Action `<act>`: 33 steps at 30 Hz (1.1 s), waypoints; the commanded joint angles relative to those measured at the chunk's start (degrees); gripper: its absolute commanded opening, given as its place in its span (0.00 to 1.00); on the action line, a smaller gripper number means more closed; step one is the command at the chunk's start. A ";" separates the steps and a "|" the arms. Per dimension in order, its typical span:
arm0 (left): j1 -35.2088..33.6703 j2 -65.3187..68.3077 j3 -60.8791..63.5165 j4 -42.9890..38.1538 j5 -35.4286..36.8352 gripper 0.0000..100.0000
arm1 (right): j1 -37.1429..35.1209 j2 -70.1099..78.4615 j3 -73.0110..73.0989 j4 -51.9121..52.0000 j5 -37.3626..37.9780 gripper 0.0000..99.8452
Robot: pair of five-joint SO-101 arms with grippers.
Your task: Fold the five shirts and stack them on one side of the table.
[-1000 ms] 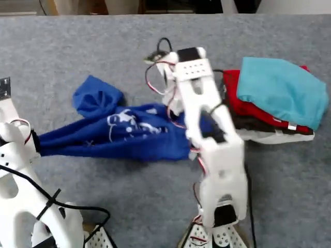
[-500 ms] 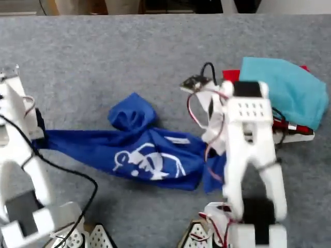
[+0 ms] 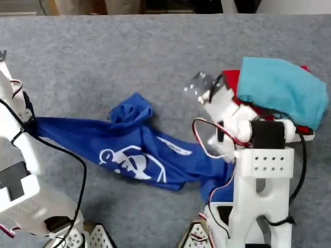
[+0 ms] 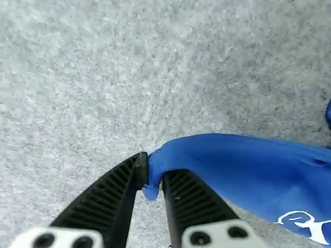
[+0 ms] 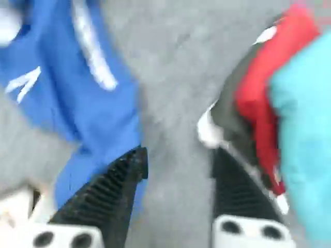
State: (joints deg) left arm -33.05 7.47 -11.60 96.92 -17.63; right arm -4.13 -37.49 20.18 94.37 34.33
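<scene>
Left gripper [image 4: 150, 173] is clamped tight on a corner of the royal-blue cotton shirt with white print [image 4: 248, 165]. Cloth is bunched between the black ribbed fingers [image 4: 181, 194], and the corner tip pokes out below them. In the high view that gripper [image 3: 28, 126] sits at the left edge of the grey felt-covered table [image 3: 103, 51], half hidden behind its own arm and cable.

The blue shirt [image 3: 134, 155] runs stretched from the left edge across the middle towards the near right. It's unfolded, with a crumpled lump on its far side. Its right end goes under the white right arm [image 3: 261, 165], so I can't see where it ends.

Right gripper [image 5: 178, 157] has its jaws wide apart with nothing between them, just bare table. It's between the blue shirt [image 5: 67, 93] and the stack. That view is motion-blurred, so I can't tell whether one finger touches the blue cloth edge.

The stack is at the right edge, mid-depth. A teal folded shirt [image 3: 282, 90] is on top, with a red shirt [image 3: 232, 85] under it, then a dark layer and a white shirt [image 3: 279, 137] at the bottom. The arm covers the stack's near-left corner. The dark layer is mostly buried, so its colour and fold are hard to make out.
</scene>
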 commanded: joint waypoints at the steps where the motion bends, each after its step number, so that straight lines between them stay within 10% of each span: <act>1: -0.88 -0.84 0.62 0.35 0.35 0.02 | -7.96 6.99 -2.68 -6.51 -5.71 0.02; 12: -5.19 -0.92 10.37 -2.46 0.35 0.02 | -22.81 50.33 -19.21 -19.34 -12.40 0.02; 33: -12.31 -28.44 51.16 -23.38 -3.78 0.02 | -39.08 109.49 -116.53 -6.86 -20.92 0.02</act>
State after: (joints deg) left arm -43.16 -17.32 38.33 74.95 -20.79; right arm -42.90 71.78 -84.88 87.69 15.96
